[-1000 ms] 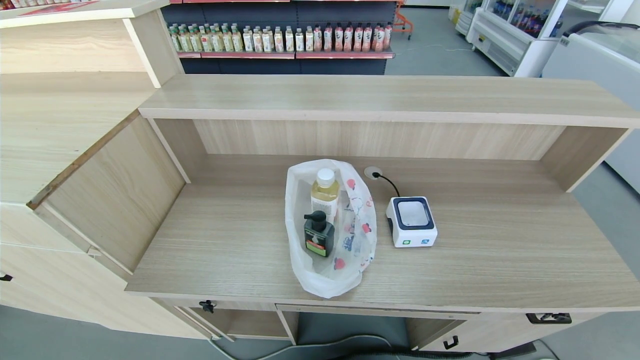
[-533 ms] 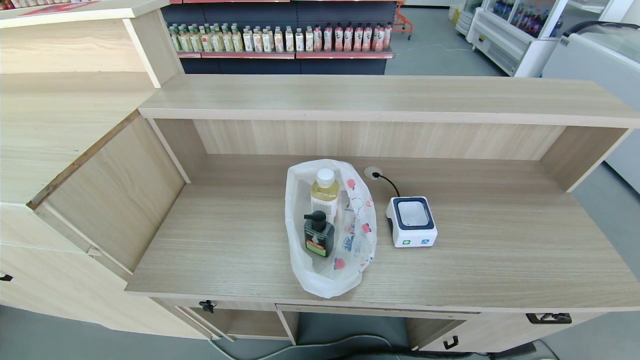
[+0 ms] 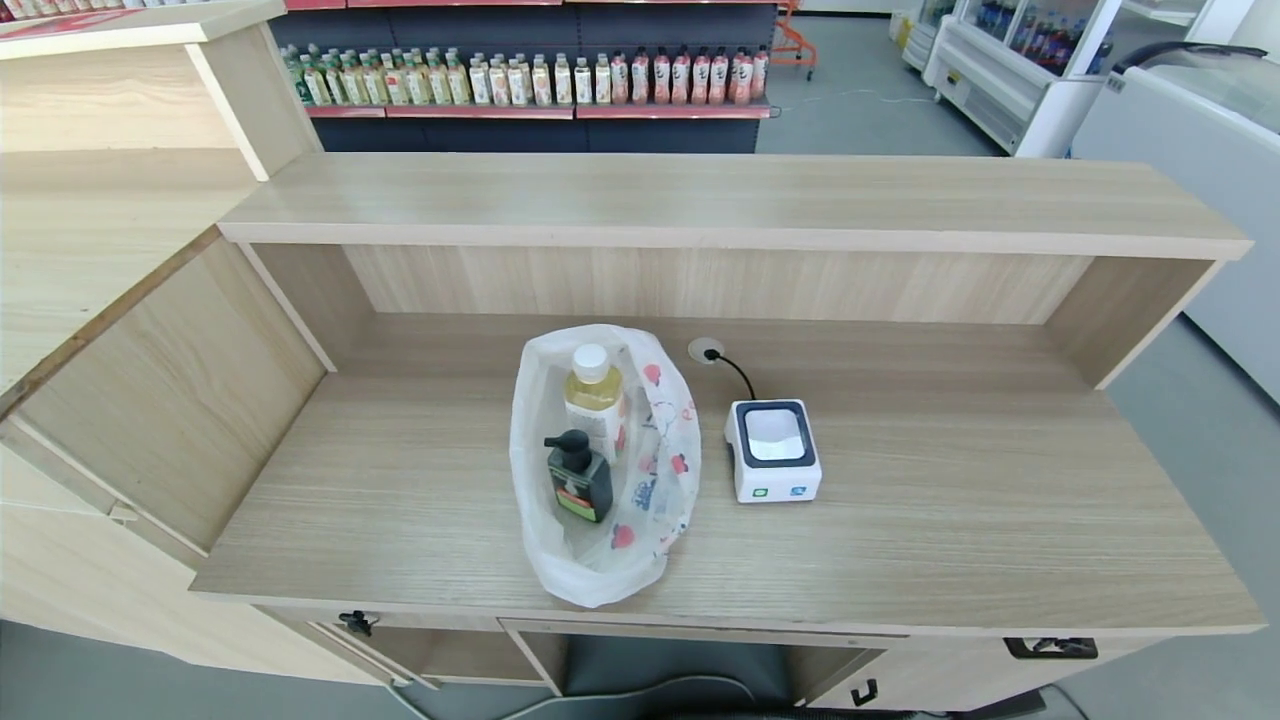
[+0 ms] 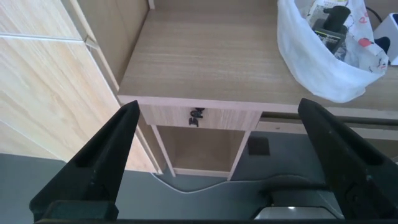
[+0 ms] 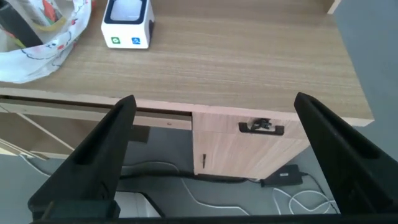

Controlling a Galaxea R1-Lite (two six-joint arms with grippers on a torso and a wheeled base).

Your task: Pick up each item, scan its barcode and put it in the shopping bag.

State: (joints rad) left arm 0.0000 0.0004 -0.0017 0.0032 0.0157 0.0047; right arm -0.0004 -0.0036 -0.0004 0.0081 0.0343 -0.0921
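A white plastic shopping bag (image 3: 600, 560) with coloured prints lies on the wooden counter (image 3: 950, 500). Inside it stand a yellow bottle with a white cap (image 3: 592, 392) and a black pump bottle (image 3: 578, 480). To the bag's right sits the white barcode scanner (image 3: 772, 450) with its cable running to a hole in the counter. My left gripper (image 4: 217, 158) hangs open above and in front of the counter's front edge, the bag (image 4: 329, 68) off to one side. My right gripper (image 5: 214, 158) is also open, above the counter's height and before it, with the scanner (image 5: 127, 22) beyond it.
A raised wooden shelf (image 3: 720, 200) runs along the back of the counter, and a wooden side panel (image 3: 170, 400) closes its left end. Drawers with black handles (image 5: 261, 126) sit under the front edge. Store shelves with drinks (image 3: 530, 80) stand behind.
The whole head view has shifted, so the camera moved; bag, bottles and scanner keep their places on the counter.
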